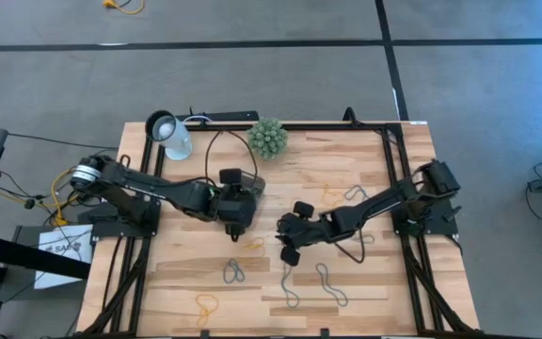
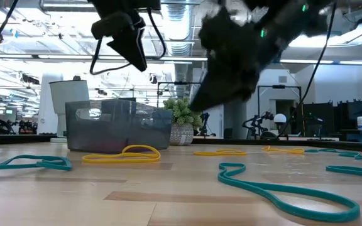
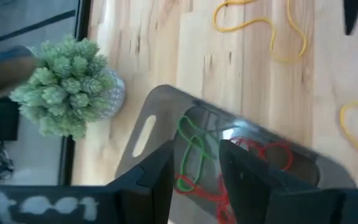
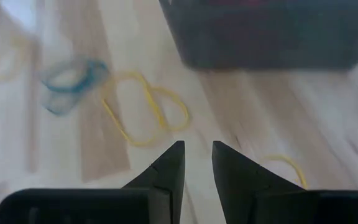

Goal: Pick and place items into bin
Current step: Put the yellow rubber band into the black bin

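Left of centre in the high view, the left gripper (image 1: 236, 226) hangs over the bin (image 1: 249, 185), its fingers released and empty; red and green bands (image 3: 194, 155) lie in the bin directly beneath. Toward the right, the right gripper (image 1: 286, 237) hovers above the desk (image 1: 365, 282), fingers slightly apart, grasping nothing, with a yellow band (image 4: 146, 107) lying just ahead of it.

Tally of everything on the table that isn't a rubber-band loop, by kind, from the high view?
Dark smoky translucent plastic bin: 1
Spiky green plant ball: 1
White round lamp head: 1
Dark robot arms: 2 (left arm, right arm)
Total: 5
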